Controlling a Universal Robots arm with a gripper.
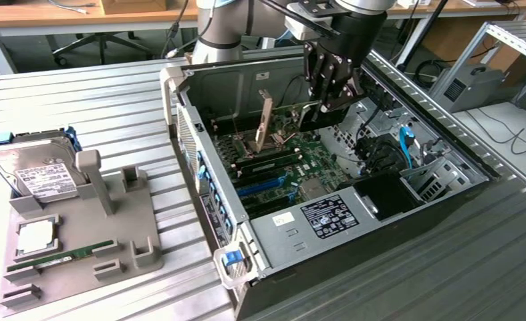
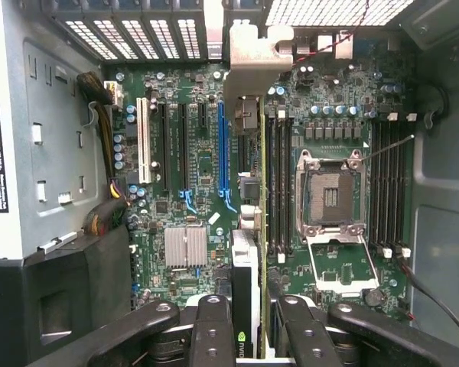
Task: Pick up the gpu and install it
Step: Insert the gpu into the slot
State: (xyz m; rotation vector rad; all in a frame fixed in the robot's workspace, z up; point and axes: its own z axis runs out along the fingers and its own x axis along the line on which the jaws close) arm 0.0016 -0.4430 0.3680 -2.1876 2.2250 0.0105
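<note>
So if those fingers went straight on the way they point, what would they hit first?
Probably the motherboard: the fingers point into the open case, and the gpu they hold would reach its slots first. Depth is unclear.

Case (image 1: 236, 87): grey sheet metal, matt inside; blue plastic tab (image 1: 236, 259) at near corner. Mobo (image 2: 206, 168): green PCB, semi-gloss. Heatsink (image 2: 185, 246): bare finned metal. CPU socket frame (image 2: 329, 195): shiny metal. gpu (image 2: 245, 290): matt black card w/ pale silvery metal bracket (image 2: 252, 61). Gripper (image 2: 254, 336) fingers (image 2: 214, 329): black, satin sheen. Table (image 1: 84, 100): ribbed dull metal. Fixture (image 1: 111, 247) on the exterior view's left: grey matt plastic. HDD (image 1: 31, 167): bright metal, white paper label (image 1: 47, 182).
</note>
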